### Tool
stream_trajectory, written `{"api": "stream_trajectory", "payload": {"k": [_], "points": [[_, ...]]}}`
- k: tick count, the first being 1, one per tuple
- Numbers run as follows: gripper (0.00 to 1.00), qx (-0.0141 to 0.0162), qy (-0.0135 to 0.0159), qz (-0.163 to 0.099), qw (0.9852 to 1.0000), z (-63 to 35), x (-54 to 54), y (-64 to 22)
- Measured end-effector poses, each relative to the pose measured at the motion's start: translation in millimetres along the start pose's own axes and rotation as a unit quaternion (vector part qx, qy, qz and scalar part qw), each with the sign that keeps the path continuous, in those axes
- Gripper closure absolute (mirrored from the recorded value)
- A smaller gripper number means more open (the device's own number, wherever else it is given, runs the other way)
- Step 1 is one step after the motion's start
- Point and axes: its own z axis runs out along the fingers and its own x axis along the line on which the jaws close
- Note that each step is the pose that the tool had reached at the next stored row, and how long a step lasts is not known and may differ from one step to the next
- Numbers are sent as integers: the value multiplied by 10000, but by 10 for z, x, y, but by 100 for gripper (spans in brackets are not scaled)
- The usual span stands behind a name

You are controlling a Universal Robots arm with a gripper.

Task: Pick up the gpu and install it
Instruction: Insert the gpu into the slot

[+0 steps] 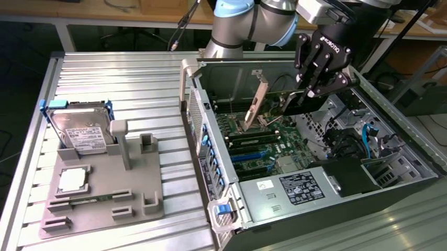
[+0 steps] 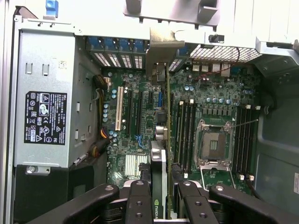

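Observation:
My gripper is shut on the gpu, a green card with a silver end bracket, and holds it tilted over the motherboard inside the open computer case. In the wrist view the gpu appears edge-on, with its bracket toward the case's rear slot openings and its black cooler block between the fingers. There the gripper clamps the card from both sides. The card hangs above the expansion slots and touches none of them.
Beside the case, on the exterior view's left, a grey fixture holds a silver hard drive, a processor and a narrow memory stick. Inside the case sit the power supply, the processor socket and cables.

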Motion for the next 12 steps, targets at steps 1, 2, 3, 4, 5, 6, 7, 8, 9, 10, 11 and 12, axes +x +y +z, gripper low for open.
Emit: {"api": "stream_trajectory", "payload": {"k": [1,2,3,4,5,6,7,8,9,10,11,12], "points": [[73,1,1,0,10000,2,0,0],[73,0,1,0,10000,4,0,0],[73,0,1,0,10000,5,0,0],[73,0,1,0,10000,8,0,0],[73,1,0,0,10000,10,0,-1],[73,1,1,0,10000,12,0,-1],[73,1,1,-1,10000,14,0,-1],[73,1,1,0,10000,16,0,-1],[73,2,0,0,10000,18,0,-1],[73,2,1,0,10000,21,1,-1],[73,2,1,0,10000,23,1,-1],[73,2,1,0,10000,26,1,-2]]}}
